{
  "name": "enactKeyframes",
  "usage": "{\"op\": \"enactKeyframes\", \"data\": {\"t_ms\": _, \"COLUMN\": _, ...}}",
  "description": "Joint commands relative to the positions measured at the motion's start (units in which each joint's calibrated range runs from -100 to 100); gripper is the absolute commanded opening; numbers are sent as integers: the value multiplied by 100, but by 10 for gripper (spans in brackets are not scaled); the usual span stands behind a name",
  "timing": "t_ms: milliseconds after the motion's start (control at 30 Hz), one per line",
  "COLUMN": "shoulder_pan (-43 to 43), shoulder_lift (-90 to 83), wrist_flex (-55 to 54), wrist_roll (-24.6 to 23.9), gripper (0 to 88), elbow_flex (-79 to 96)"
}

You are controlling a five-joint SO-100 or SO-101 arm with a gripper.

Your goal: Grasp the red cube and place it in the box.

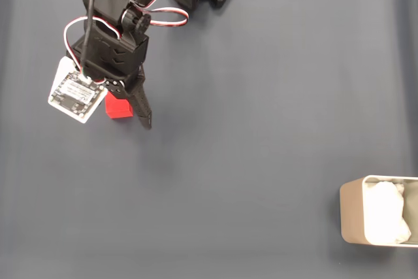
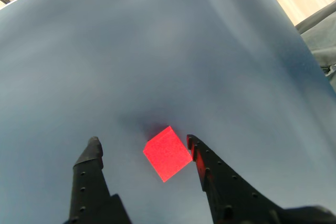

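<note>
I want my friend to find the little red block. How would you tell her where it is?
Look at the dark grey mat and find the black robot arm at its top left in the fixed view. Under the arm's open end effector sits the red cube. It is the only bright red block, far from the beige box.

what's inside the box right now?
In the fixed view the box holds white padding; no cube in it. Its right part runs off the frame edge, so that end is unseen. The red cube sits on the grey mat between the open jaws.
</note>
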Motion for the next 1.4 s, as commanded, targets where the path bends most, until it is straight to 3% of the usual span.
{"op": "enactKeyframes", "data": {"t_ms": 0, "shoulder_pan": 6, "shoulder_lift": -27, "wrist_flex": -94, "wrist_roll": -39, "gripper": 377, "elbow_flex": -12}}
{"op": "enactKeyframes", "data": {"t_ms": 1367, "shoulder_pan": -228, "shoulder_lift": -815, "wrist_flex": 324, "wrist_roll": -181, "gripper": 380, "elbow_flex": 635}}
